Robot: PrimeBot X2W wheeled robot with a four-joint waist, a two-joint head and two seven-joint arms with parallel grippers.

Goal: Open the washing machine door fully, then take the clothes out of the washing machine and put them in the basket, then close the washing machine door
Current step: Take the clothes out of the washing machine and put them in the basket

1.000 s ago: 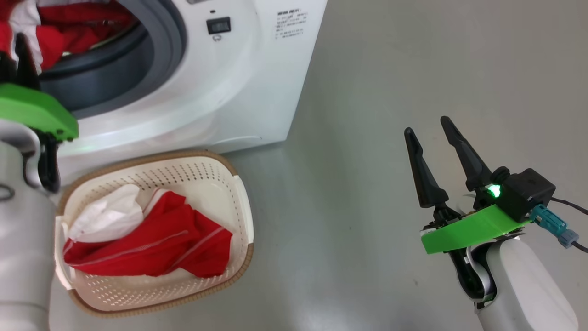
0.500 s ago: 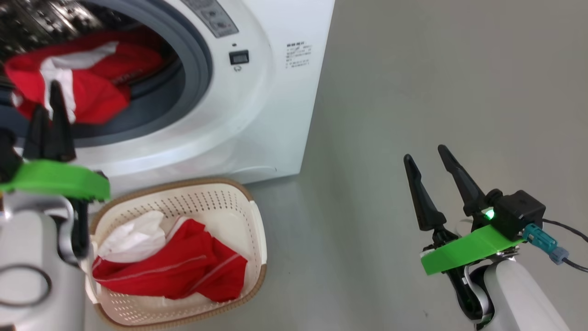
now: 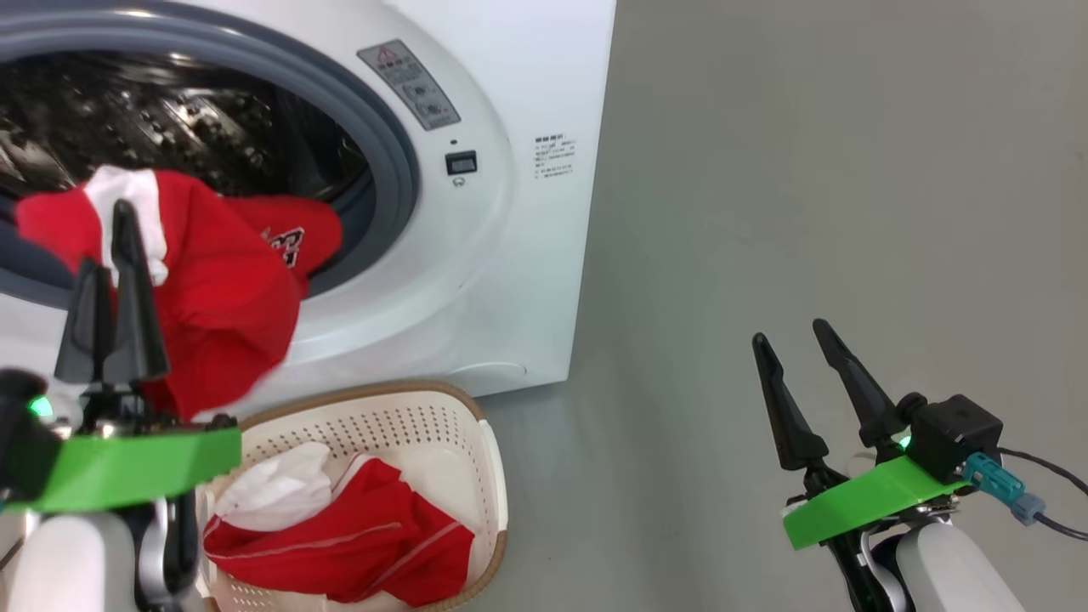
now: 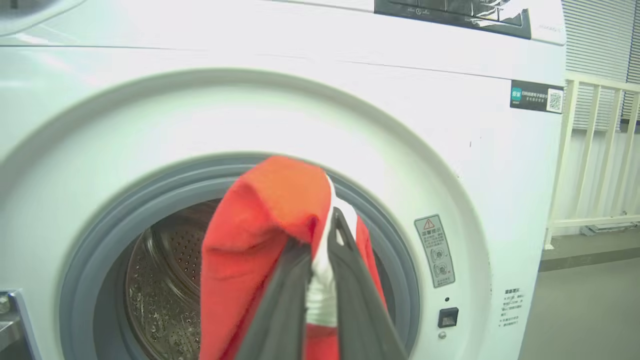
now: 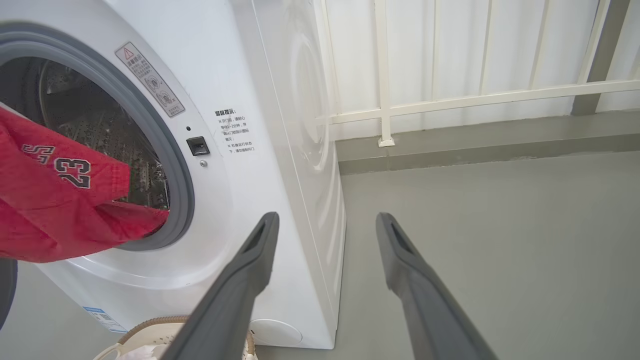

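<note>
The washing machine [image 3: 527, 255] stands open, its steel drum [image 3: 170, 119] bare inside the grey ring; the door is out of view. My left gripper [image 3: 106, 238] is shut on a red garment with a white panel [image 3: 221, 297]. It hangs out of the opening, above the basket [image 3: 476, 416]. In the left wrist view the gripper [image 4: 320, 235] pinches the white strip of that garment [image 4: 260, 210]. More clothes lie in the basket: a red piece [image 3: 357, 544] and a white cloth [image 3: 272, 489]. My right gripper [image 3: 789, 331] stands open over the floor, right of the machine.
Bare grey floor [image 3: 807, 170] stretches to the right of the machine. A white railing [image 5: 380, 100] runs along the wall behind it. A cable [image 3: 1045, 510] trails from my right wrist.
The head camera has tilted up. My left gripper has drawn back from the drum, pulling the red garment out over the ring. The right gripper has kept its place.
</note>
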